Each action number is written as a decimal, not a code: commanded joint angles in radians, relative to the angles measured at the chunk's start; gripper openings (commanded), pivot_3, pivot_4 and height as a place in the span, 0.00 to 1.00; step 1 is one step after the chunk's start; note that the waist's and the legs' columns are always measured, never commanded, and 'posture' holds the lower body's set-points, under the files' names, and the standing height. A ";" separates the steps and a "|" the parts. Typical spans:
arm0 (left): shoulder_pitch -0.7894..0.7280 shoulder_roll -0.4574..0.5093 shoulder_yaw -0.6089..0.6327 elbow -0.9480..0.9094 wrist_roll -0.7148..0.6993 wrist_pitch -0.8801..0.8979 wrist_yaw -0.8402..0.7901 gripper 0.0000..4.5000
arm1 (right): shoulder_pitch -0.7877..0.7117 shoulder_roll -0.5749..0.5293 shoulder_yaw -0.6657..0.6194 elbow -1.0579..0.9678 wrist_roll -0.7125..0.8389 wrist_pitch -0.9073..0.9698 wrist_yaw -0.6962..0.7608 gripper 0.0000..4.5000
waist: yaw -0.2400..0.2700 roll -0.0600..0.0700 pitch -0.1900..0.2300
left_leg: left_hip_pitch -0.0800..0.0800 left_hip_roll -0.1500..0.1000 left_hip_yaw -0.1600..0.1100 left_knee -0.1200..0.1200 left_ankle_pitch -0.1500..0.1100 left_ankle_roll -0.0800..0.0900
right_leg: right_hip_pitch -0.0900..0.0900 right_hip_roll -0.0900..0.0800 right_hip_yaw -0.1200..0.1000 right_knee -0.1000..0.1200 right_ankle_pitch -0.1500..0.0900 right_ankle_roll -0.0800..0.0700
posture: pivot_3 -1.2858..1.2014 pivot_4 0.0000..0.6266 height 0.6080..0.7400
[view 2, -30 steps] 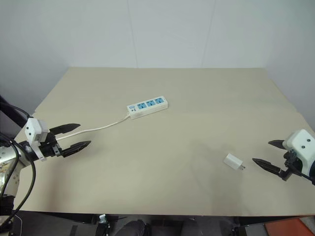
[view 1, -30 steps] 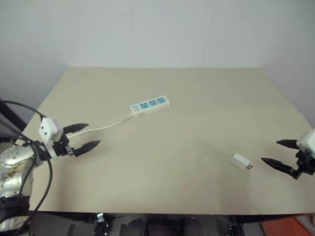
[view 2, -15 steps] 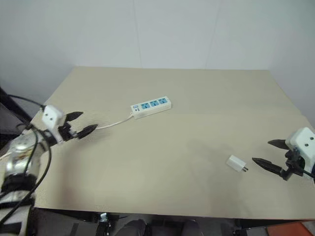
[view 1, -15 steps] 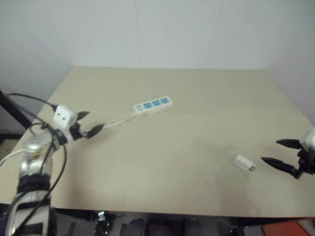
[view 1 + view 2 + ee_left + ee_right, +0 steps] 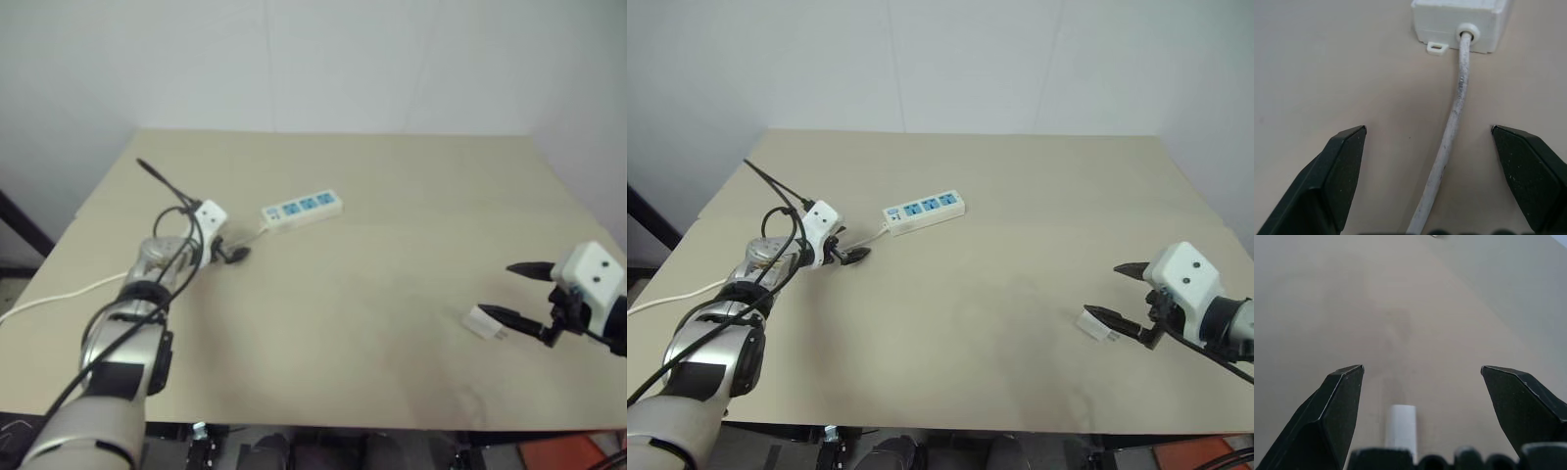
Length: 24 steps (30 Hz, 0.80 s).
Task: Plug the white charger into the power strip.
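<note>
Here, the power strip (image 5: 924, 209) is flanked: its cord (image 5: 1452, 147) lies between open left jaws (right ones gape above the white charger (image 5: 1400, 428)).

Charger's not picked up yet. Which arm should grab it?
Right. The open right gripper is above the white charger, which lies between its fingers in the wrist view. The left gripper is by the power strip.

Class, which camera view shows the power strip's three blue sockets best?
The right eye view: the whole power strip lies face-up, sockets visible. The left eye view matches it. The left wrist view shows its cord end; the right wrist view a sliver.
</note>
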 commanded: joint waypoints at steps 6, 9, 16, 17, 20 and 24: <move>-0.027 -0.019 0.010 0.053 0.013 0.110 -0.054 0.47 | 0.046 0.008 -0.061 -0.074 0.018 0.072 -0.032 1.00 | -0.003 0.000 0.000 | 0.004 0.000 0.000 0.000 -0.002 0.003 | 0.002 0.000 0.000 0.002 0.000 0.000 | 0.52 0.24 1.00; -0.024 -0.023 0.020 0.054 0.011 0.130 -0.076 0.24 | 0.042 0.008 -0.054 -0.068 0.015 0.074 -0.035 1.00 | -0.003 0.000 0.000 | 0.006 0.001 0.000 0.000 -0.002 0.004 | 0.005 0.000 0.000 0.002 -0.001 0.001 | 0.52 0.24 1.00; 0.007 -0.012 0.024 0.041 0.013 0.093 -0.112 0.01 | 0.014 0.000 -0.019 -0.041 -0.005 0.058 -0.042 1.00 | -0.002 0.000 0.000 | 0.006 0.000 0.000 0.000 -0.002 0.004 | 0.005 0.000 0.000 0.001 -0.001 0.001 | 0.52 0.24 1.00; 0.011 -0.011 0.029 0.035 0.007 0.086 -0.119 0.01 | 0.012 0.000 -0.016 -0.039 -0.007 0.057 -0.042 1.00 | -0.003 0.000 0.000 | 0.006 0.000 0.000 0.000 -0.002 0.004 | 0.005 0.000 0.000 0.001 -0.001 0.001 | 0.52 0.24 1.00; 0.039 0.001 0.048 -0.010 -0.022 0.072 -0.180 0.01 | 0.016 0.004 -0.012 -0.041 -0.016 0.053 -0.044 1.00 | -0.003 0.000 0.000 | 0.006 0.001 0.000 0.000 -0.002 0.004 | 0.005 0.000 0.000 0.001 -0.001 0.001 | 0.52 0.24 1.00; 0.176 0.014 0.064 -0.249 -0.102 0.106 -0.324 0.01 | 0.033 0.015 -0.006 -0.044 -0.026 0.050 -0.046 1.00 | -0.006 0.001 -0.001 | 0.006 0.001 0.000 0.000 -0.002 0.004 | 0.005 0.000 0.000 0.001 -0.001 0.001 | 0.52 0.24 1.00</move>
